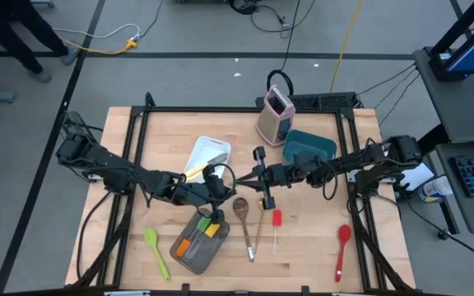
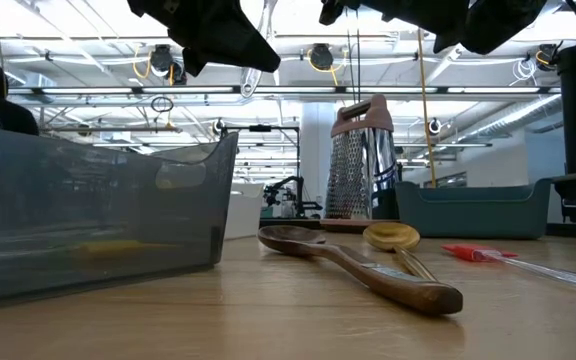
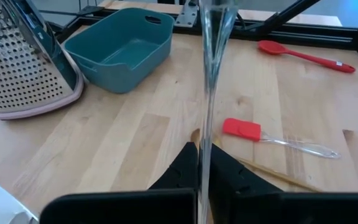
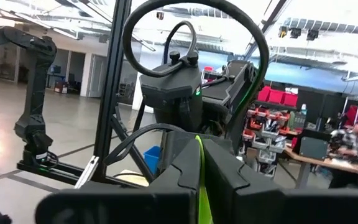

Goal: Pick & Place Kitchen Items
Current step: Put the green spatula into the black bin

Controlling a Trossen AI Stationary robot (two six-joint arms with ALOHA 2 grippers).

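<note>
Both grippers meet above the middle of the table. My left gripper [image 1: 225, 181] comes from the table's left, my right gripper [image 1: 248, 175] from the right. Each is shut on a slim utensil held in the air between them. The left wrist view shows its clear handle [image 3: 209, 81]. The right wrist view shows a thin yellow-green part [image 4: 200, 165]. On the table below lie a wooden spoon [image 1: 243, 215], a gold spoon [image 1: 258, 232], a red spatula [image 1: 276, 220], a red spoon [image 1: 342, 247] and a green spatula [image 1: 156, 252]. My left gripper [image 3: 202, 177] pinches the clear handle [image 3: 205, 146] between its two fingers. The handle stands roughly upright, crosswise to the fingers, and widens farther out. It is lifted clear of the table. My right gripper [image 4: 201, 186] pinches the yellow-green part [image 4: 202, 186] between its two fingers, seen edge-on as a narrow strip. The fingers come roughly level from the table's right. The part is clear of the table; how far back it reaches does not show.
A grey pan [image 1: 189, 255] at the near middle holds orange and green utensils. A white tray [image 1: 208, 152] with a yellow-handled knife [image 1: 197, 170] lies behind my left gripper. The box grater [image 1: 275, 111] and the teal bin [image 1: 309, 146] stand at the far side. Bare wood shows at near right.
</note>
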